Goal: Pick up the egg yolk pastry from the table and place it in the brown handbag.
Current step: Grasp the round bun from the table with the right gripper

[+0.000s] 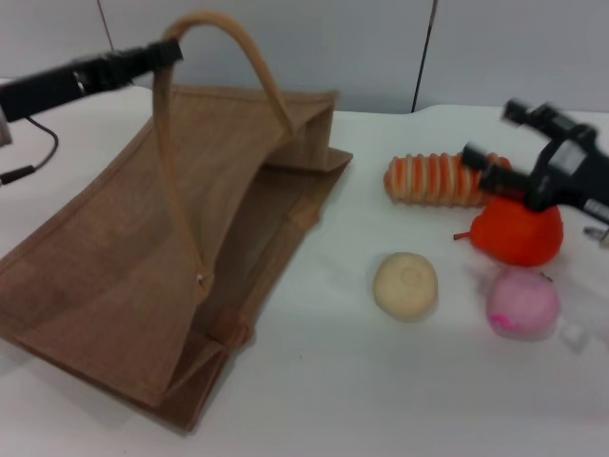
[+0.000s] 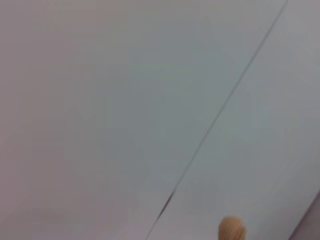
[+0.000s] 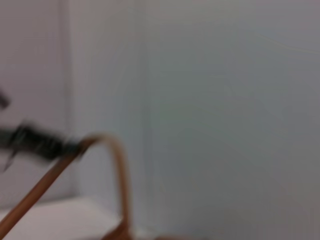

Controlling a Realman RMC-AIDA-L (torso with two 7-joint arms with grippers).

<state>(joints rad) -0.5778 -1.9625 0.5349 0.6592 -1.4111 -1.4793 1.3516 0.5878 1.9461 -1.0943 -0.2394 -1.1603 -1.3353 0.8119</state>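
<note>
**On the table, pastry untouched beside a held-up bag**

Near the middle of the table, the egg yolk pastry is seen lying free, at 3 o'clock from the brown handbag. One handle of the bag is held up, clamped in the left gripper at 11 o'clock; the bag's interior is only partly shown. The right gripper, blurred, is seen at 2 o'clock with fingers apart, above an orange object whose shape cannot be made out. A striped bread roll is partly hidden behind it. A pink ball lies just beside the pastry.
</note>
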